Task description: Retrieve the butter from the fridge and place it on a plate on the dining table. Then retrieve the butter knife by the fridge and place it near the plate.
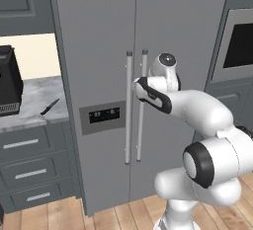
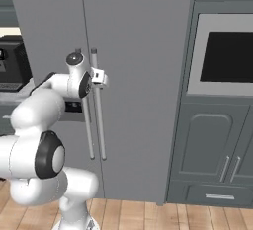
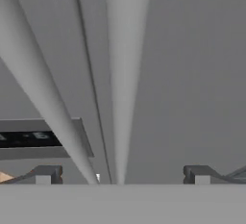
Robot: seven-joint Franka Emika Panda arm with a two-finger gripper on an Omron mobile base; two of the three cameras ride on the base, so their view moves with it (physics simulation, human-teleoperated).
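Two small dark fingertips (image 3: pixel 43 175) of the gripper (image 3: pixel 120 177) stand wide apart, straddling the right-hand long silver vertical handle (image 3: pixel 126 74) of the tall grey two-door fridge (image 1: pixel 99 36), both doors closed. At nine o'clock from the handles, the slim black butter knife (image 1: pixel 50 106) lies on the small grey-white marble counter (image 1: pixel 34 93).

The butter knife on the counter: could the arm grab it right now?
Probably not yet. The knife lies in the open on the counter, but the open gripper is busy at the fridge handle, well to its right.
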